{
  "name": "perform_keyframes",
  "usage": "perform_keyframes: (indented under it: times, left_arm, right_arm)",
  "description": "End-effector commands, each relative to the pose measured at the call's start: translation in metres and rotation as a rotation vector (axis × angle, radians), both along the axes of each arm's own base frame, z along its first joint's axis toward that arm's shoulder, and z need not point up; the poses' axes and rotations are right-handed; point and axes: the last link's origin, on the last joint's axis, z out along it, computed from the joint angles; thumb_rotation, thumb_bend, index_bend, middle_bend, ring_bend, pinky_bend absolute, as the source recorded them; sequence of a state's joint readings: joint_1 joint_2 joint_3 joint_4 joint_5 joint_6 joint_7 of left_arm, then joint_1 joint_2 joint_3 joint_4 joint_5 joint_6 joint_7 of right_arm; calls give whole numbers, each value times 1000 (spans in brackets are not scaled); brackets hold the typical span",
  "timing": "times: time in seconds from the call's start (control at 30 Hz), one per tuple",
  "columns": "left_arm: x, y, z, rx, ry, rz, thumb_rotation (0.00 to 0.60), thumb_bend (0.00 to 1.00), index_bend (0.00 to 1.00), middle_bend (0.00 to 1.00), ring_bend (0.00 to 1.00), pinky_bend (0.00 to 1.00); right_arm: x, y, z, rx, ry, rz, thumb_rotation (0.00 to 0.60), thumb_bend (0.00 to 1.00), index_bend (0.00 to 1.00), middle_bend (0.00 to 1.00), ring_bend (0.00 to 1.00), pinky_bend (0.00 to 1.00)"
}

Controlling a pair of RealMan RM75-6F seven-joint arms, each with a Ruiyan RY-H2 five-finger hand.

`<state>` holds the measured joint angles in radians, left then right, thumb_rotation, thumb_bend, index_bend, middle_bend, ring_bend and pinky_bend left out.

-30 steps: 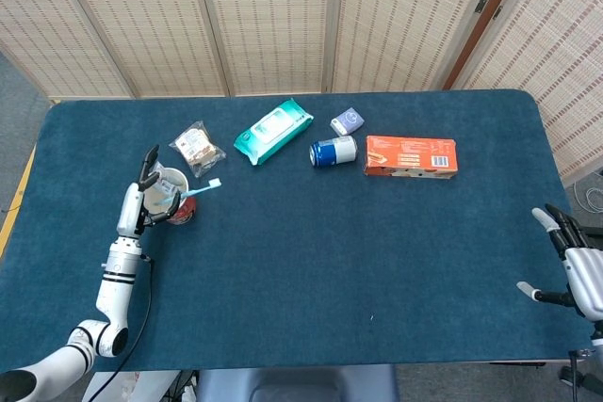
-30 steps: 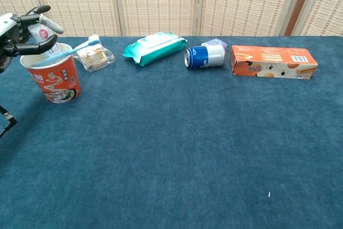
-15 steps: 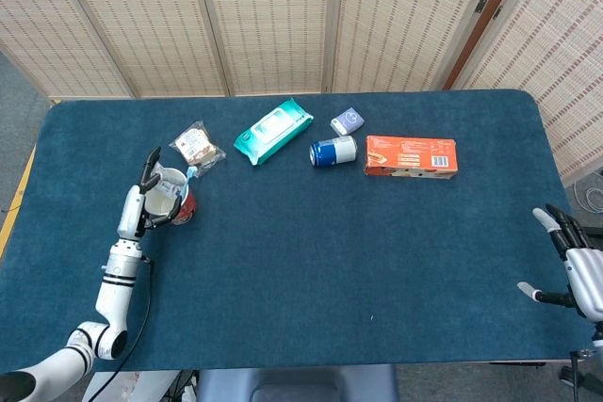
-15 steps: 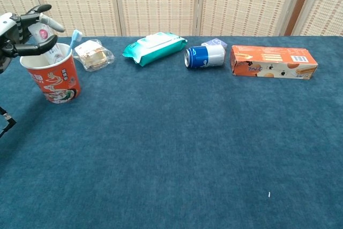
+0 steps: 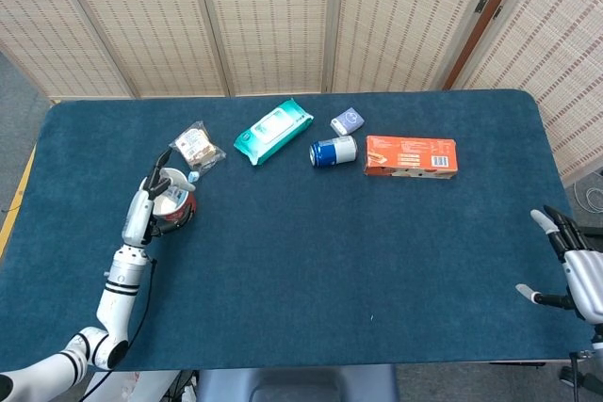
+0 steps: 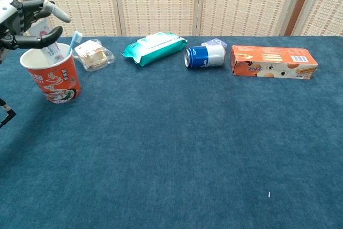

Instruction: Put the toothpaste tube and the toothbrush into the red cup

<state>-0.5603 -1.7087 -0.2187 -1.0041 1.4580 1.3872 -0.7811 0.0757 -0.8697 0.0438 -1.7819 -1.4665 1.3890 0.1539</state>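
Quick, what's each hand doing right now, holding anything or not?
Left hand: open, fingers spread above the red cup, holding nothing.
Right hand: open, fingers apart, empty, at the table's right edge.

Dark blue cloth-covered table. Far side, left to right: clear plastic snack packet; teal wet-wipes pack, angled; blue can on its side; small pale lilac box behind it, possibly soap; flat orange carton.
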Motion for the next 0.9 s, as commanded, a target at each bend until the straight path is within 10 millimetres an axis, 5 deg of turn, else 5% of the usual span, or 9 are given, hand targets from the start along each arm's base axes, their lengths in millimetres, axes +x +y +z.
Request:
perform_keyframes:
  times: [0.03,0.9]
  left_arm:
    - [0,2,10,22,27,14,600,385,414,0,0,0]
    - [-2,-31,50,100,427,54,600,384,367,0,0,0]
  right_arm:
    - [0,1,0,0,0,1,600,0,48,39,0,253]
    - [0,1,2,-5,-3,2,600,0,48,39,0,253]
